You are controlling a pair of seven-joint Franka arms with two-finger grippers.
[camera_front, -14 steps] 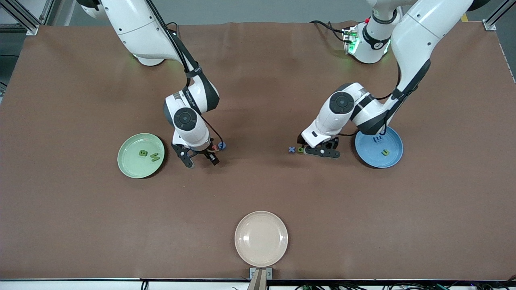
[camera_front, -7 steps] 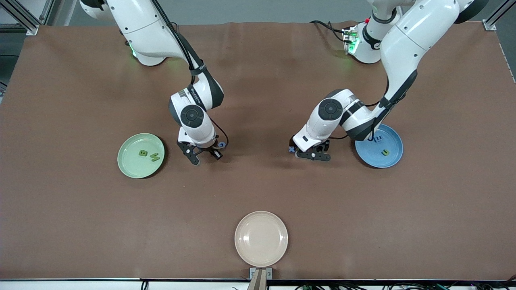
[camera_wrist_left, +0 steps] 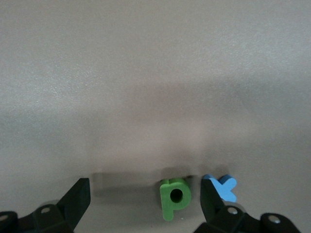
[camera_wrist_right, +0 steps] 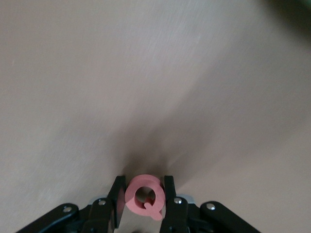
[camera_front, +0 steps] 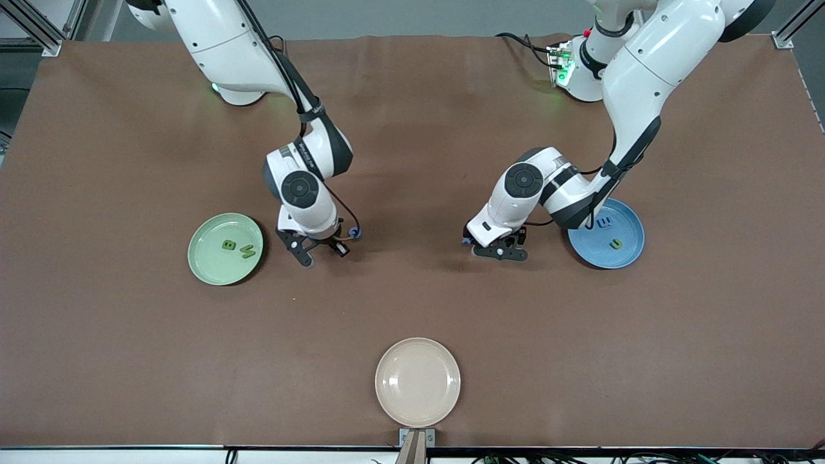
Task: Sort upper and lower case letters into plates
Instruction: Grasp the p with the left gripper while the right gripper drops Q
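Observation:
My right gripper [camera_front: 320,247] is shut on a pink letter Q [camera_wrist_right: 145,196], low over the table beside the pale green plate [camera_front: 213,270]; its fingers [camera_wrist_right: 118,194] press the Q from both sides. That plate holds two green letters [camera_front: 227,245]. My left gripper [camera_front: 494,250] is open and low over the table, beside the sky blue plate [camera_front: 628,254]. In the left wrist view a green lowercase p [camera_wrist_left: 173,197] lies between its jaws, close to one finger [camera_wrist_left: 210,199], and a blue x [camera_wrist_left: 224,187] lies just outside that finger. The blue plate holds a blue letter [camera_front: 604,223] and a green letter [camera_front: 616,243].
A cream-beige plate [camera_front: 417,406] sits at the table edge nearest the front camera. A small blue letter [camera_front: 355,234] lies on the table right beside my right gripper. The brown table surface [camera_front: 412,303] stretches between the plates.
My left gripper has moved away from the blue plate toward the right arm's end and now covers the green p. My right gripper has barely shifted.

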